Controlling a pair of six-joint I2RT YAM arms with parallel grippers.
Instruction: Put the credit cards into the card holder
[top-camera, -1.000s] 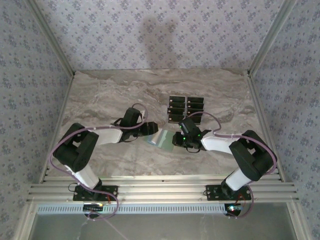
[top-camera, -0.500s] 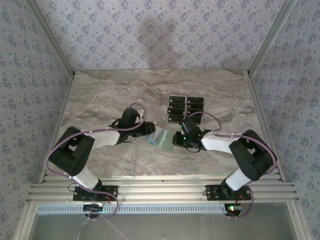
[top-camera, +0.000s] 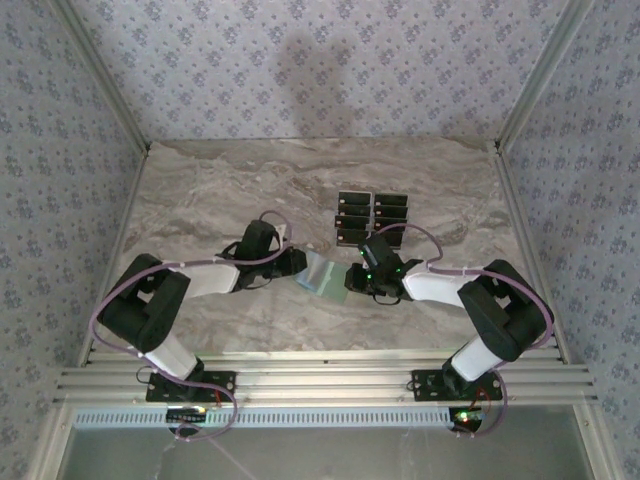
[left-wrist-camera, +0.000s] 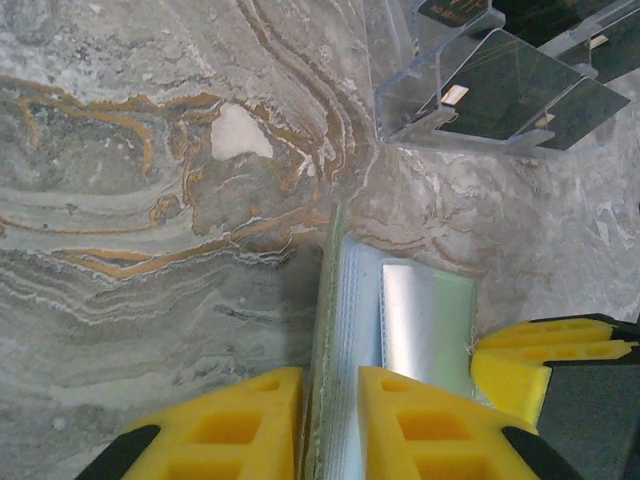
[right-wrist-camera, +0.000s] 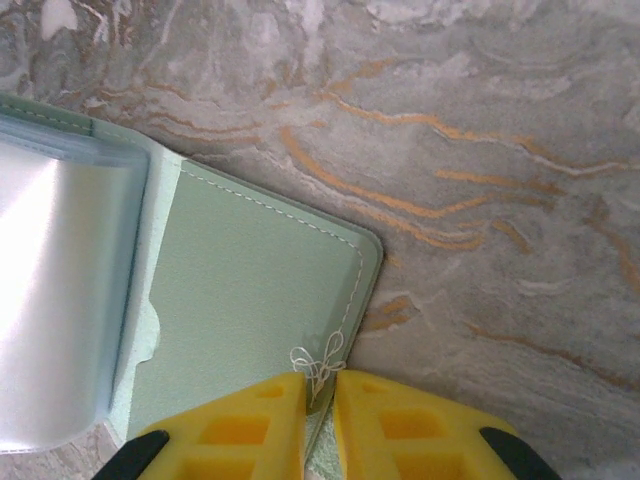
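Since a second ago the left gripper (left-wrist-camera: 330, 380) has shifted slightly nearer the arms, and the card holder (top-camera: 322, 272) has stayed about as open between both grippers. The left gripper is closing on the edge of the holder's left panel. The right gripper (right-wrist-camera: 320, 382) pinches the right panel's corner. The black cards (left-wrist-camera: 510, 85) stand in a clear rack (left-wrist-camera: 400, 70) just beyond the holder on the marble table (top-camera: 220, 190), not touching it.

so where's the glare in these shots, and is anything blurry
Right wrist view: strong white glare on the clear sleeves of the card holder washes out detail; the table looks sharp. Left wrist view: a paler sheen stripe on the same sleeves. Top external view: even light, one soft shadow on the back wall.
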